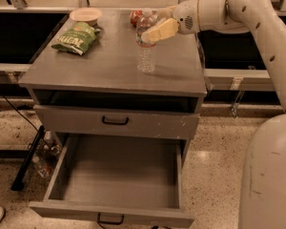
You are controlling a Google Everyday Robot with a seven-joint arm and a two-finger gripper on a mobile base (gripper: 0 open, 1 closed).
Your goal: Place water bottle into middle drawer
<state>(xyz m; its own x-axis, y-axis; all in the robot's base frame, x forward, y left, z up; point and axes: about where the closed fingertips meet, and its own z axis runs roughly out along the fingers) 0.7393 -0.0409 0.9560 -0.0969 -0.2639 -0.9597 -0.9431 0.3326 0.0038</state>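
Observation:
The water bottle (147, 51), clear and ribbed, stands upright near the middle of the grey cabinet top (109, 66). My gripper (151, 26) reaches in from the right at the height of the bottle's shoulder. It is open, with one cream finger (160, 31) in front of the upper bottle and the other behind it. The bottle's neck is partly hidden by the gripper. Below, the middle drawer (109, 212) is pulled fully out toward the camera, showing a bare grey tray and a black wire handle (110, 219).
A green chip bag (76, 38) and a shallow bowl (86, 15) lie at the top's back left. A red soda can (135, 17) sits just behind the bottle. The drawer front (115, 123) above the open one is closed. My white body (271, 175) fills the right side.

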